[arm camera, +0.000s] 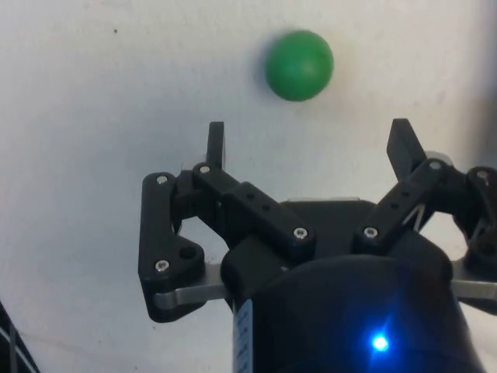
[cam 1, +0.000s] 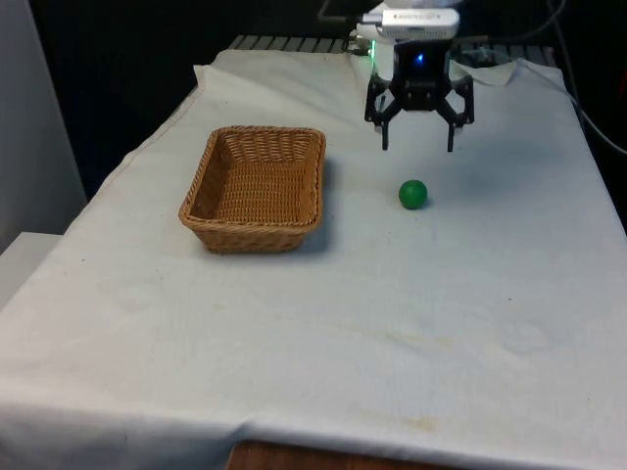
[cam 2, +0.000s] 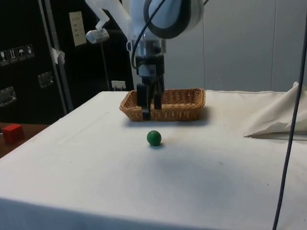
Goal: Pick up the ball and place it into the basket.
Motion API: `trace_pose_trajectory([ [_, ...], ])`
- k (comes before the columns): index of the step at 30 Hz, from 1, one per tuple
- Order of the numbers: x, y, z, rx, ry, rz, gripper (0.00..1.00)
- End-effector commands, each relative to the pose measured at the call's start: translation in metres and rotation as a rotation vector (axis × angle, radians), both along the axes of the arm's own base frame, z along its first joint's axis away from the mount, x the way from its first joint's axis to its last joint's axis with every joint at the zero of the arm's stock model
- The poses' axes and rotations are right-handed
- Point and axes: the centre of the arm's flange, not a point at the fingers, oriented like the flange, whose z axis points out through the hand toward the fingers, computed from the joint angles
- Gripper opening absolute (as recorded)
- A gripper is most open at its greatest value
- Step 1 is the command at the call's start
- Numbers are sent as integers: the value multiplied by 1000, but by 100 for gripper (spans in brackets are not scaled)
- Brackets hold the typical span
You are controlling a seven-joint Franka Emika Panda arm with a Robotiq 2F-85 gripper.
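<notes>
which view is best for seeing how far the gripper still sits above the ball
The side view: the gripper hangs open above the cloth with the green ball lower and apart. The front view shows the gap less plainly; the wrist view shows the ball beyond the fingertips, not height.

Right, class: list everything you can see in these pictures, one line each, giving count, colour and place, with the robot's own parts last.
ball: one, green, on the cloth, towards the front view's right of the basket, apart from it.
basket: one, tan wicker, on the cloth, nothing inside.
cloth: one, white, covering the table.
block: one, red, beside the table in the side view.
gripper: one, black, open, hanging above the cloth just beyond the ball.
</notes>
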Motion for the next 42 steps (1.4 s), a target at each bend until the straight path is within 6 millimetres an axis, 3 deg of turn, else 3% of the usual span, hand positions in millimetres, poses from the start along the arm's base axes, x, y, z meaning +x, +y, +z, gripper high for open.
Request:
trace_pose_trajectory([
  [1,0,0,0,0,0,0,100],
  [5,1,8,-17,5,-1,-6,100],
  [20,3,7,-46,-29,16,-6,100],
  [42,7,3,-75,-80,21,0,100],
])
